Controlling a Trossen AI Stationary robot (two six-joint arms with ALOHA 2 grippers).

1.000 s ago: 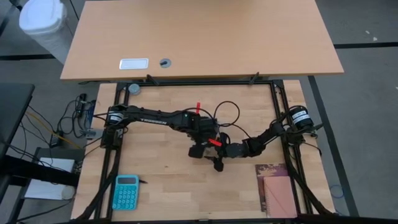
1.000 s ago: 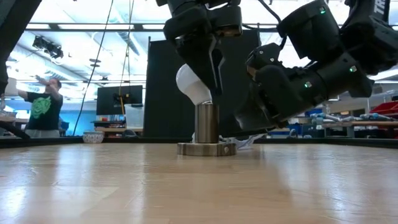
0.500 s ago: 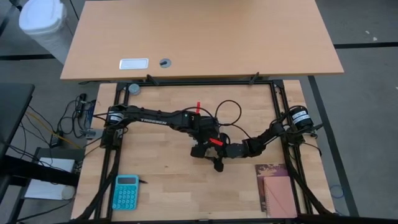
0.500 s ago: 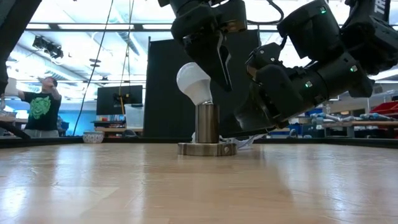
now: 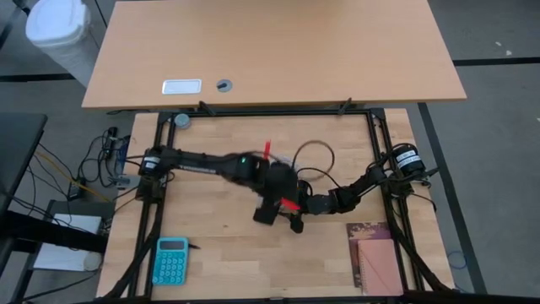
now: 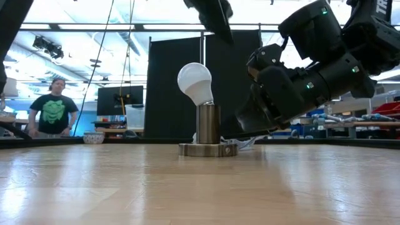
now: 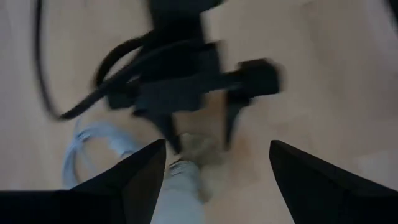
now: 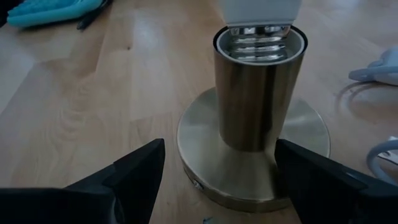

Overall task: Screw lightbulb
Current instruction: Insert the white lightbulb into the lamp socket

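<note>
The white lightbulb [image 6: 195,82] stands tilted in the brass socket [image 6: 207,124], its screw base [image 8: 258,45] inside the socket's mouth. The socket's round foot [image 6: 207,150] rests on the wooden table. My left gripper [image 7: 217,171] hangs open well above the bulb; only one fingertip [image 6: 215,15] shows in the low view. My right gripper [image 8: 219,155] is low at the socket, open, one finger on each side of the foot [image 8: 211,168]. In the high view both grippers meet mid-table [image 5: 283,211] and hide the socket. My right gripper comes at the socket's foot [image 8: 311,134] nearly level, slanting a little down, with a finger on each side. Whether either finger touches the foot, I cannot tell. My left gripper touches nothing.
A coiled white cable [image 8: 379,68] lies on the table just beyond the socket. A teal calculator [image 5: 171,260] lies near the front left, a brown pad [image 5: 375,257] near the front right. A person [image 6: 55,112] stands far off in the room.
My left gripper has risen from around the bulb to well above it, fingers still apart. The bulb stays tilted in the socket.
</note>
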